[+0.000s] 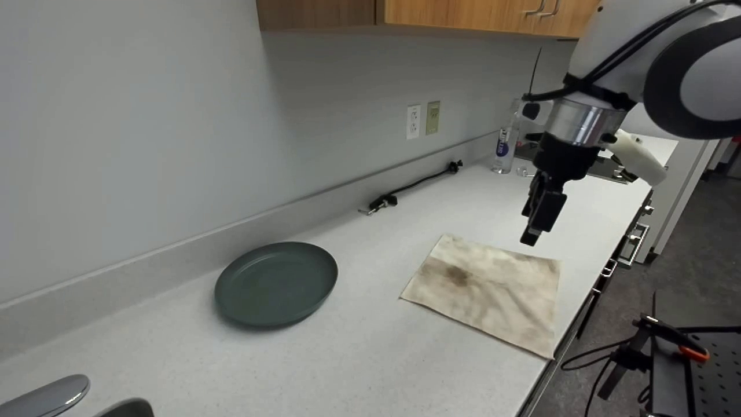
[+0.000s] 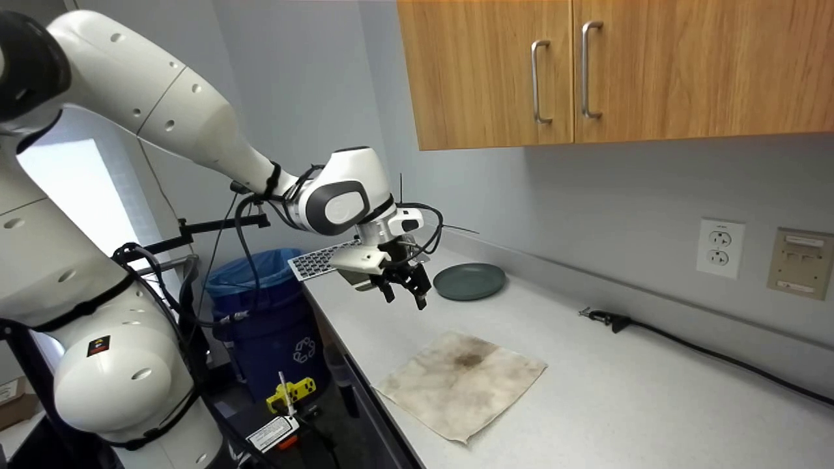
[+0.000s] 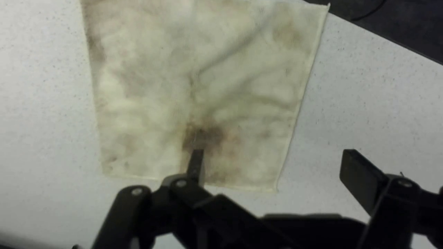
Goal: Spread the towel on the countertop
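Observation:
The towel (image 1: pixel 486 295) is a cream cloth with brown stains. It lies flat, as a single spread sheet with faint creases, on the white countertop (image 1: pixel 347 365); it also shows in an exterior view (image 2: pixel 462 384). One corner reaches the counter's front edge. In the wrist view the towel (image 3: pixel 207 83) fills the upper middle. My gripper (image 1: pixel 536 223) hangs above the counter, apart from the towel, and also shows in an exterior view (image 2: pixel 405 301). In the wrist view the gripper (image 3: pixel 273 152) has its fingers wide apart with nothing between them.
A dark green plate (image 1: pixel 277 284) lies near the wall. A black clamp with a cord (image 1: pixel 384 202) lies along the backsplash. A clear bottle (image 1: pixel 505 145) stands farther back. Wooden cabinets (image 2: pixel 625 71) hang above. A faucet (image 1: pixel 49 397) shows at the near corner.

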